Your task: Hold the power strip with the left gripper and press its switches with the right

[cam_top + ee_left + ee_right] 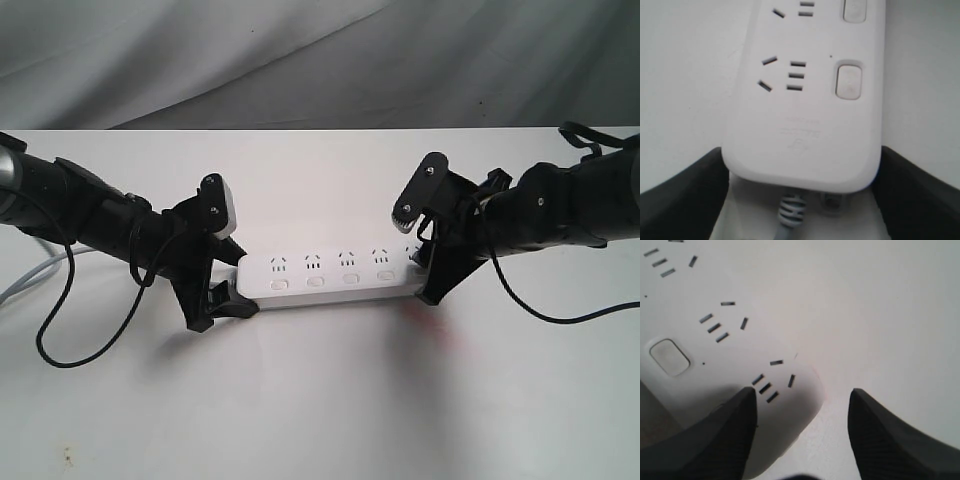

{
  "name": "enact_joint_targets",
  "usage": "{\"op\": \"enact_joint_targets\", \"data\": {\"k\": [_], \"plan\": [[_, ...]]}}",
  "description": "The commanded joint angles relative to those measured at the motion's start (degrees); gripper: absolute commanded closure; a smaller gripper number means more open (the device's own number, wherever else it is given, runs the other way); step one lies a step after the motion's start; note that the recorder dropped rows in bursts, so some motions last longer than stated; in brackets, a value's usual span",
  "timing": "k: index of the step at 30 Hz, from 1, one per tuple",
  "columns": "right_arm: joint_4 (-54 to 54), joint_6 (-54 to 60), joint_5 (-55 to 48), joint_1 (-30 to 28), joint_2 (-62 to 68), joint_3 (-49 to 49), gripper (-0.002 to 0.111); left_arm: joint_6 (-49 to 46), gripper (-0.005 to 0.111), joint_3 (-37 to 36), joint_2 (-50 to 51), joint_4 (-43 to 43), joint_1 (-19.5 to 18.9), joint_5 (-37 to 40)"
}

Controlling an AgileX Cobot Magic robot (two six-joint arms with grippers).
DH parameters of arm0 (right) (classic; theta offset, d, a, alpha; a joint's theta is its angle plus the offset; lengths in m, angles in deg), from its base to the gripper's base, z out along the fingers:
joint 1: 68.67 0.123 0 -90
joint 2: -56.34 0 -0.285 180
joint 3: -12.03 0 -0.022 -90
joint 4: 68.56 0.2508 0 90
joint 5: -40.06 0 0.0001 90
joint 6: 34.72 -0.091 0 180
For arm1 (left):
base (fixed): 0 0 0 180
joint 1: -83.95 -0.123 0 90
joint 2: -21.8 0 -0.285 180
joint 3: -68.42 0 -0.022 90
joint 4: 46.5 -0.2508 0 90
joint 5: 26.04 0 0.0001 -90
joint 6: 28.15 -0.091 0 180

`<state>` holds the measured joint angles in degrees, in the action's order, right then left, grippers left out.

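Power strip [330, 275] lies flat, centre of desk [330, 400]. L end effector [801, 152] clamps its end by cord [790, 212]. R end effector [802, 392] is spread wide at opposite end, 1 finger apparently over last button. Step: pressing. Next: push straight down, then shift to adjacent switch [670, 357].

Open table [320, 400] (power strip [330, 272] ends crowded)
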<state>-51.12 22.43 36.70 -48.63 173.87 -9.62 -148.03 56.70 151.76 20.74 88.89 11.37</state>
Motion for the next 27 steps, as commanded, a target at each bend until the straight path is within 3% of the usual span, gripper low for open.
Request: {"op": "enact_joint_targets", "data": {"k": [1, 27], "plan": [[-0.24, 0.27, -2.01, 0.01, -0.35, -0.39, 0.056, -0.14, 0.047, 0.11, 0.03, -0.17, 0.38, -0.15], [-0.29, 0.01, -3.85, 1.11, 0.50, -0.39, 0.059, -0.14, 0.047, 0.11, 0.03, -0.17, 0.38, -0.15]]}}
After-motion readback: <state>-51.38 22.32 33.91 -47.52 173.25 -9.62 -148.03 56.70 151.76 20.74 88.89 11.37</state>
